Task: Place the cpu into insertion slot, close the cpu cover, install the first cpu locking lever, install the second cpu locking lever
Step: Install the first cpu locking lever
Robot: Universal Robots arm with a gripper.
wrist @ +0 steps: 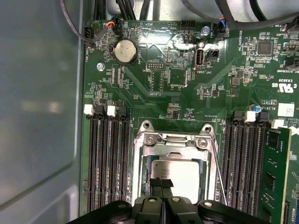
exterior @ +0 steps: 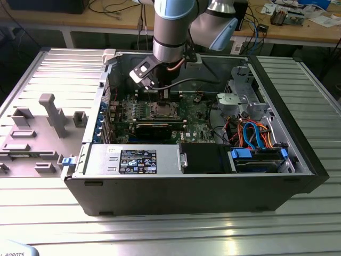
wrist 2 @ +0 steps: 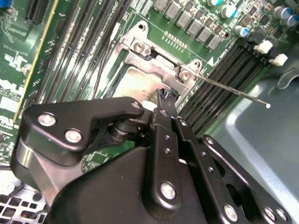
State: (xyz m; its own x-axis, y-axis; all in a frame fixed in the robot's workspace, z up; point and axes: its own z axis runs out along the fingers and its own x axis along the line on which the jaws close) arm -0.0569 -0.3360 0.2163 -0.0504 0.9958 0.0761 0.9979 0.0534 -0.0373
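The cpu lies flat in the insertion slot on the green board, its silver top showing through the window of the cpu cover. The cover lies down over it. My gripper hangs right above the far edge of the cpu, fingertips pressed together with nothing between them; in the second wrist view the gripper sits at the cover's edge. One thin locking lever sticks out free from the socket corner over the memory slots; it also runs along the socket's side as the lever.
Black memory slots flank the socket on both sides. A long black card lies in front of the socket. The case wall, a drive cage and coloured cables stand close around the board.
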